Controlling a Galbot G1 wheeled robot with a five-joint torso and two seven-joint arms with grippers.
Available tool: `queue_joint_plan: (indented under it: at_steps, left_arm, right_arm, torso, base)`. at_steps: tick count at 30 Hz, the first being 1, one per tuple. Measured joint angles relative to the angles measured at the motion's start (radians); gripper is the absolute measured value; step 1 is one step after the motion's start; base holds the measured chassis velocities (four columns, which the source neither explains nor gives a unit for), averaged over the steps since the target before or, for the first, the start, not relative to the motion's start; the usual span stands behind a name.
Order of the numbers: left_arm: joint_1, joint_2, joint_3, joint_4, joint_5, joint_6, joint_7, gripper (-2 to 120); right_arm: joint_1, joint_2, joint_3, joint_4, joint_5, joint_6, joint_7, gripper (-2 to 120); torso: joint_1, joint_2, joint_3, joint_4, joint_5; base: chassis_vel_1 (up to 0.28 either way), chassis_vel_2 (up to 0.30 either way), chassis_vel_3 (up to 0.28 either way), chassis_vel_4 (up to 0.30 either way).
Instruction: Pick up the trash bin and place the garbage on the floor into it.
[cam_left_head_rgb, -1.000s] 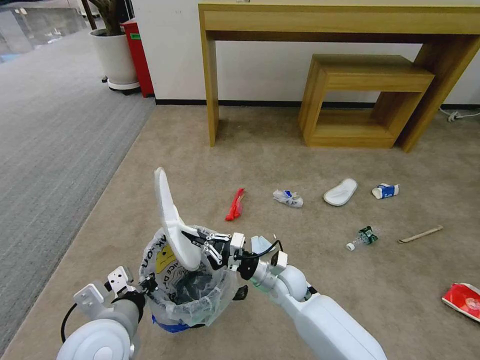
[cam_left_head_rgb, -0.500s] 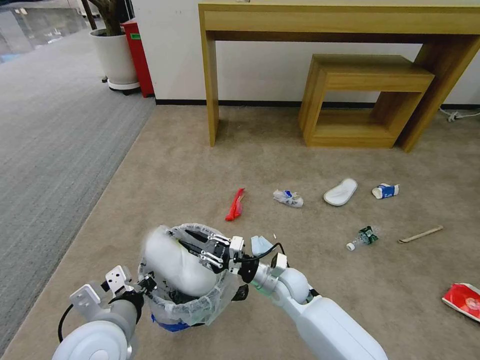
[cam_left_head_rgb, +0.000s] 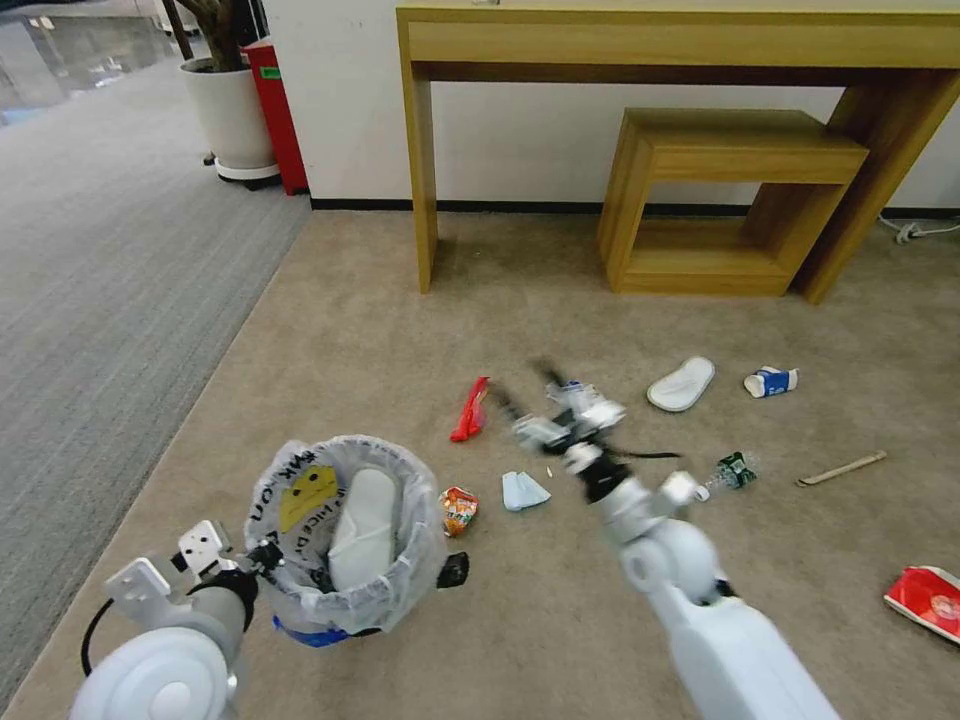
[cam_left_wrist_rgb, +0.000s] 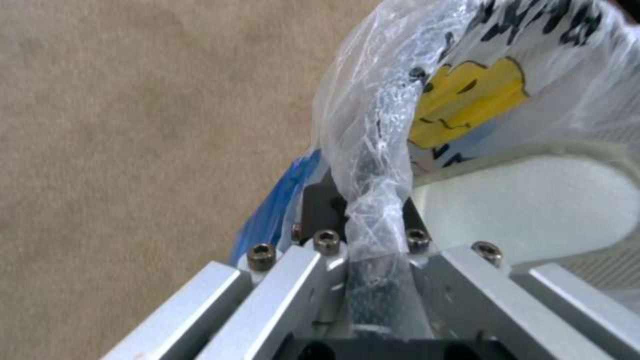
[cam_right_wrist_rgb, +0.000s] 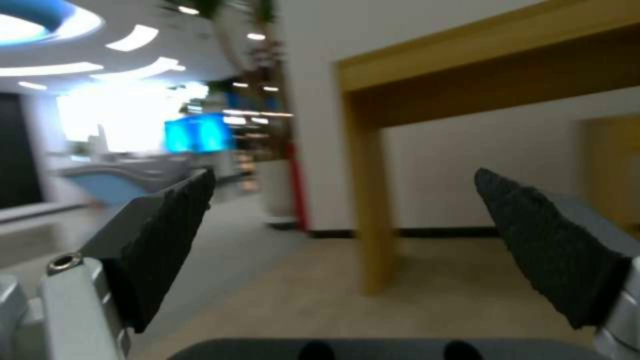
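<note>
The trash bin (cam_left_head_rgb: 300, 500), lined with a clear bag bearing a yellow smiley, hangs low at front left. My left gripper (cam_left_head_rgb: 265, 560) is shut on its rim (cam_left_wrist_rgb: 373, 200). A white slipper (cam_left_head_rgb: 365, 525) lies inside it (cam_left_wrist_rgb: 533, 205). My right gripper (cam_left_head_rgb: 525, 392) is open and empty, blurred, above the floor right of a red wrapper (cam_left_head_rgb: 470, 410); its pads (cam_right_wrist_rgb: 167, 240) stand wide apart. Garbage on the carpet: an orange wrapper (cam_left_head_rgb: 458, 508), a pale blue piece (cam_left_head_rgb: 522, 490), a second slipper (cam_left_head_rgb: 681, 384), a blue-white cup (cam_left_head_rgb: 770, 381), a crushed bottle (cam_left_head_rgb: 730, 472), a wooden stick (cam_left_head_rgb: 841, 468), a red-white carton (cam_left_head_rgb: 925, 598).
A tall wooden desk (cam_left_head_rgb: 680, 40) and a low wooden shelf (cam_left_head_rgb: 730, 200) stand against the far wall. A white planter (cam_left_head_rgb: 232, 115) and a red box (cam_left_head_rgb: 275, 110) are at far left. Grey carpet (cam_left_head_rgb: 100, 300) borders the beige floor on the left.
The right gripper let the white slipper drop into the bin, then swung out to the right over the litter. The bin has shifted slightly left and higher.
</note>
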Motion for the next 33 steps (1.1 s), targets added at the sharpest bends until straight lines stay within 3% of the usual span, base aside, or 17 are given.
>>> queue_joint_plan:
  at_steps: [3,8,11,26,33]
  left_arm:
    - [-0.010,0.017,-0.021,0.008,-0.011,0.000,-0.001,0]
    - [-0.015,0.030,-0.043,0.007,-0.027,0.000,-0.002,0]
    - [-0.028,0.051,-0.096,0.019,-0.026,0.000,0.002,0]
    - [-0.009,0.098,-0.223,0.027,-0.112,0.000,0.016,0]
    - [-0.009,0.091,-0.228,0.030,-0.120,0.000,0.016,0]
  right_arm:
    - [-0.098,0.037,0.111,0.027,-0.107,0.031,0.024,100]
    - [-0.168,0.078,0.181,0.064,-0.187,0.048,0.029,100]
    - [-0.218,0.113,0.219,0.085,-0.231,0.087,0.030,100]
    - [-0.260,0.169,0.247,0.090,-0.212,0.169,0.031,100]
    - [-0.259,0.173,0.245,0.084,-0.213,0.177,0.031,100]
  torso:
    - [0.000,0.000,0.000,0.0001,0.0000]
    - [0.000,0.000,0.000,0.0000,-0.0002]
    - [0.000,0.000,0.000,0.0002,-0.0003]
    - [0.000,0.000,0.000,0.0003,-0.0002]
    - [0.000,0.000,0.000,0.0002,-0.0003]
  base:
    - [0.000,0.000,0.000,0.000]
    - [0.000,0.000,0.000,0.000]
    - [0.000,0.000,0.000,0.000]
    - [0.000,0.000,0.000,0.000]
    - [0.000,0.000,0.000,0.000]
